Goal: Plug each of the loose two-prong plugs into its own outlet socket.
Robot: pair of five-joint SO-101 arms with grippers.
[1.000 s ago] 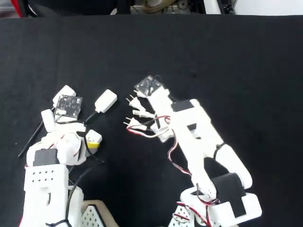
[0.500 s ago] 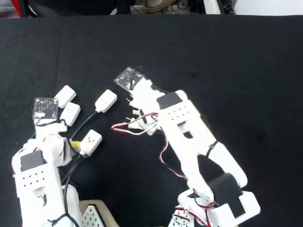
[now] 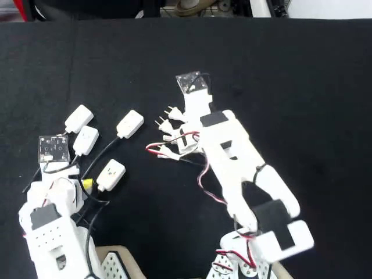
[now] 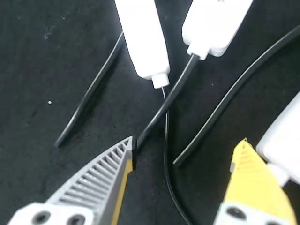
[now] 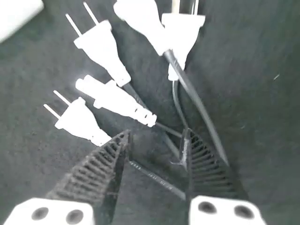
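Several white outlet sockets lie on the black cloth at left: two side by side (image 3: 81, 129), one farther right (image 3: 129, 124) and one nearer (image 3: 110, 174), each on a black cord. Several white two-prong plugs (image 3: 167, 132) lie loose in a cluster at centre. My left gripper (image 4: 185, 150) is open just short of two sockets (image 4: 143, 37) (image 4: 215, 23), with black cords between its grey and yellow fingers. My right gripper (image 5: 154, 140) is open just behind the plugs (image 5: 96, 44) (image 5: 77, 119), holding nothing, with thin cords running between its fingers.
The left arm (image 3: 49, 221) stands at the near left, the right arm (image 3: 232, 163) runs from near centre to the plugs. Red and white wires (image 3: 160, 150) loop off the right arm beside the plugs. A pale perforated block (image 3: 113, 264) sits at the near edge.
The left arm drew back toward the near left, uncovering the sockets. The right arm's tip swung left, then back right and farther away, behind the plugs.
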